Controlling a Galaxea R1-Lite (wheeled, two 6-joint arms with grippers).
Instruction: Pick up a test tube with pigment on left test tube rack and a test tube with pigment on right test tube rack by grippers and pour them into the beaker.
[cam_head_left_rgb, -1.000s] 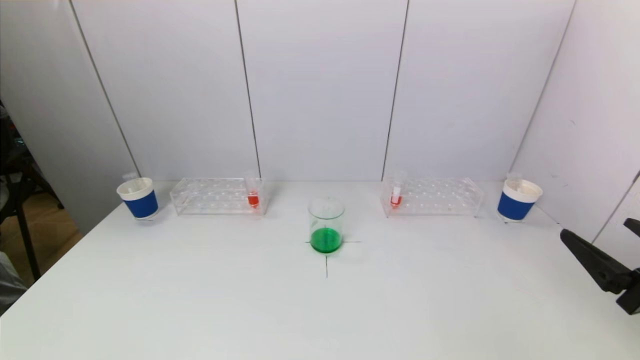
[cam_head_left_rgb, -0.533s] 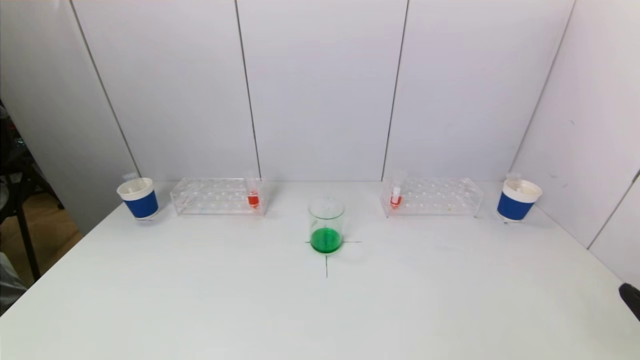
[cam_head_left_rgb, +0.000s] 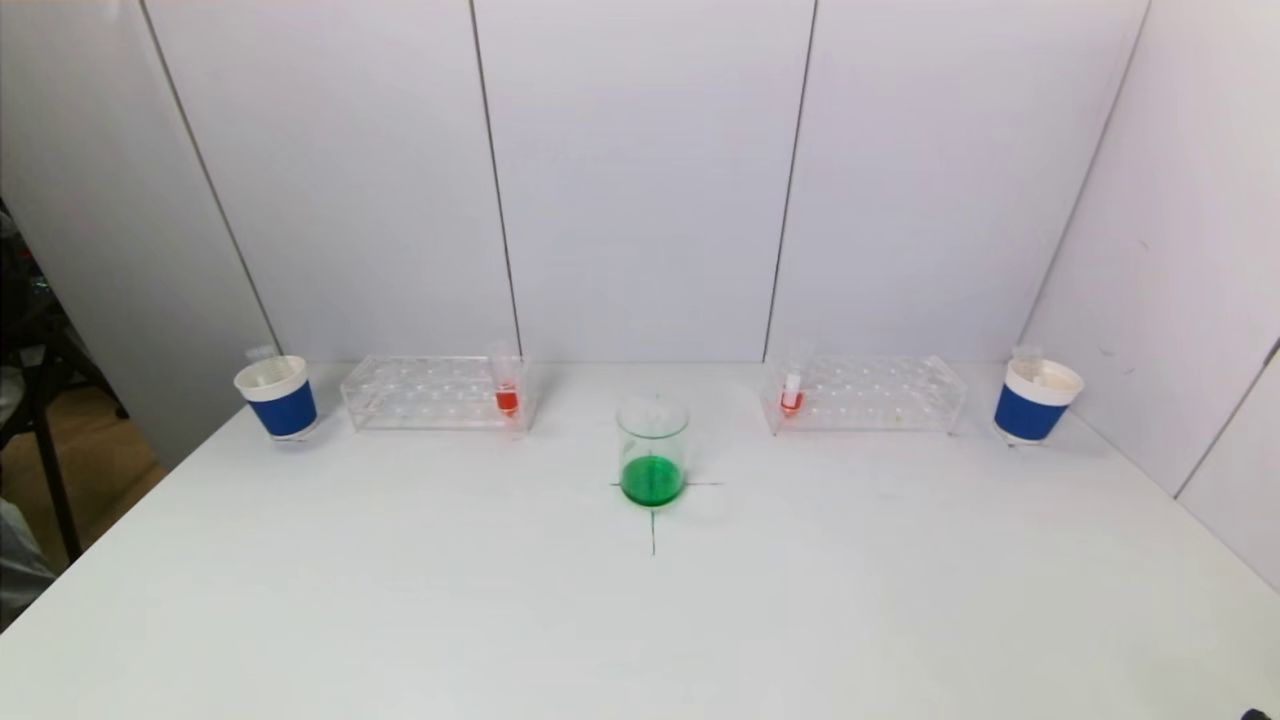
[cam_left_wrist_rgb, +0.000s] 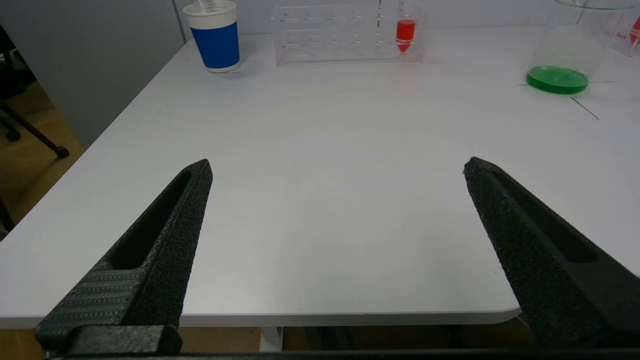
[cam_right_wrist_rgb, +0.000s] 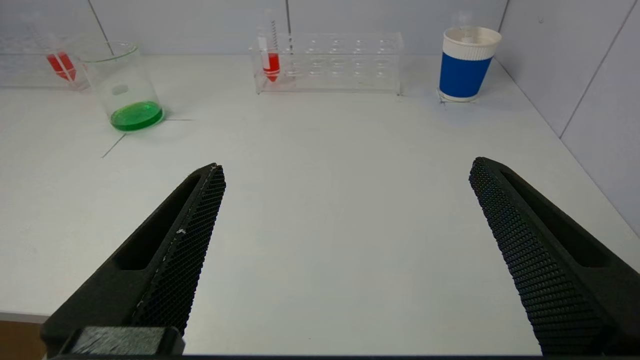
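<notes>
Item 1: left test tube (cam_head_left_rgb: 507, 385), holding red pigment. It is standing upright in the end cell of the left test tube rack (cam_head_left_rgb: 420, 392), at about 10 o'clock from the beaker (cam_head_left_rgb: 652, 451).

Item 2: right test tube (cam_head_left_rgb: 792, 385), also red-filled. It is standing in the near end of the right test tube rack (cam_head_left_rgb: 880, 393), at about 2 o'clock from the beaker.

Item 3: beaker, clear, sitting on a cross mark (cam_head_left_rgb: 653, 520) at table centre with green liquid at its bottom.

Handling, judged: both tubes are looking light, rigid, smooth and likely slippery, breakable if squeezed hard. The best hold is probably on the bare upper wall above the rack top, with a straight lift out before tilting.

Item 4: left gripper (cam_left_wrist_rgb: 337, 167), hanging over the near table edge, fingers spread wide, holding nothing.

Item 5: right gripper (cam_right_wrist_rgb: 347, 167), still moving at the near edge, jaws wide apart and empty. Only a fingertip of the right one is showing in the head view, at the bottom right corner.

Surroundings: a blue-and-white paper cup (cam_head_left_rgb: 277, 397) is standing at 9 o'clock of the left rack, and a second paper cup (cam_head_left_rgb: 1036, 400) at 3 o'clock of the right rack. The rack walls are sitting close around each tube.
</notes>
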